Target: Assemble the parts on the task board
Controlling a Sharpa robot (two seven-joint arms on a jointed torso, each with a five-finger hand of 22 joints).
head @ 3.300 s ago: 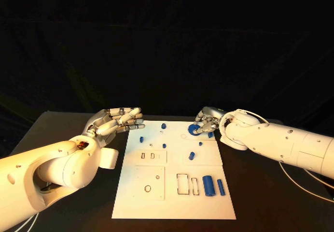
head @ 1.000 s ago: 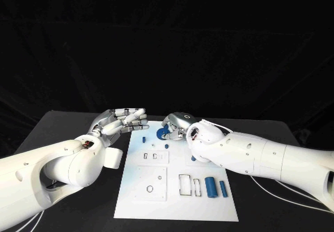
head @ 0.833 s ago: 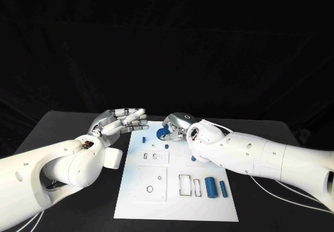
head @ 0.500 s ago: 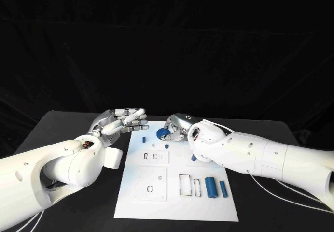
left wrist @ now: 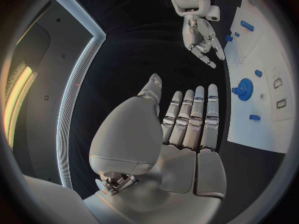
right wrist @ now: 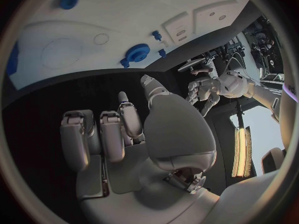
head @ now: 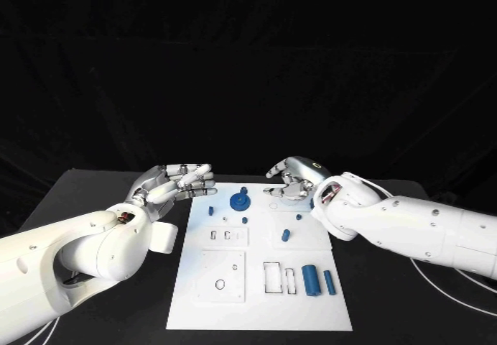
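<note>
Now, head view: task board (head: 259,287) lies mid-table (head: 93,194), long axis running 12 to 6 o'clock. Left hand (head: 171,184) hovers off the board's 10 o'clock corner, palm sideways, fingers slightly curled and apart, holding nothing. Right hand (head: 295,178) sits above the board's 1 o'clock corner, fingers spread and drooping, nothing in them. Blue gear part (head: 240,201) stands on the board near its 12 o'clock end, apart from both hands. Two blue cylinders (head: 317,279) lie at the 4 o'clock area; small blue pegs (head: 285,233) are scattered mid-board.

Left wrist view: left hand (left wrist: 181,129) flat and open, fingers extended side by side, thumb apart. Gear (left wrist: 243,88) seated on the board (left wrist: 261,119); the right hand (left wrist: 202,40) hangs beyond, fingers loose.

Right wrist view: right hand (right wrist: 134,134) empty, fingers part-curled with gaps between. Gear (right wrist: 137,53) rests on the board (right wrist: 93,25) near its edge; left hand (right wrist: 202,92) beyond.
</note>
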